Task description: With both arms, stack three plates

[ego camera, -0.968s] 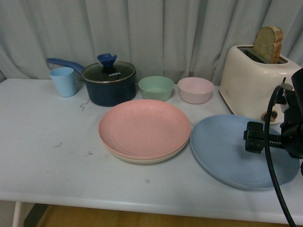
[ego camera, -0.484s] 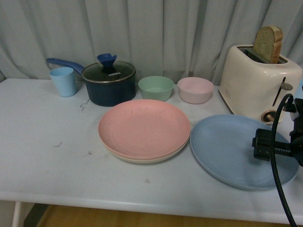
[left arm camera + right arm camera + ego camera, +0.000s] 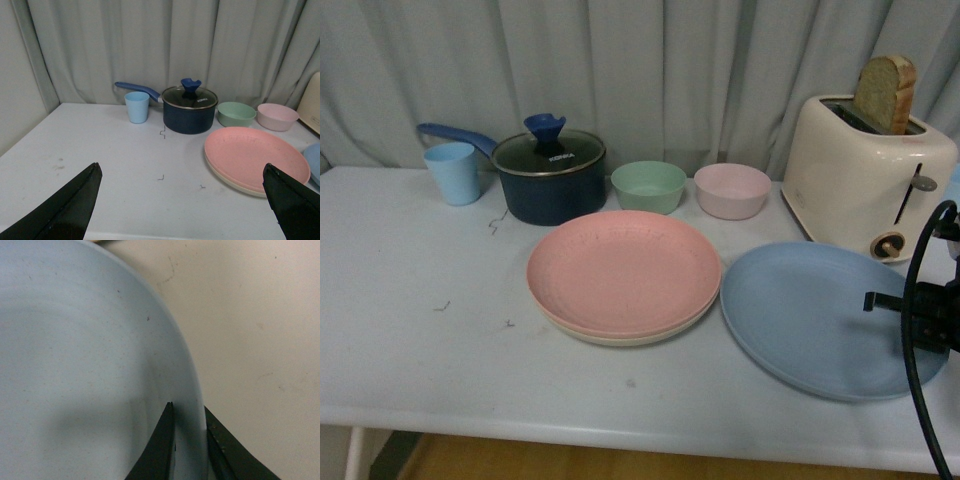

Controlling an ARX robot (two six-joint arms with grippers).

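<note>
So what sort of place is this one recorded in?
Probably a staged kitchen tabletop, not a real kitchen. A toaster holding bread and a lidded pot sit on a plain white table, and a grey curtain hangs behind it where a wall or counter would be.

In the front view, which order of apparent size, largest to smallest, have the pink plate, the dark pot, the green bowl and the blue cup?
1. pink plate
2. dark pot
3. green bowl and blue cup: about alike, the bowl wider, the cup taller; not ranked.
</note>
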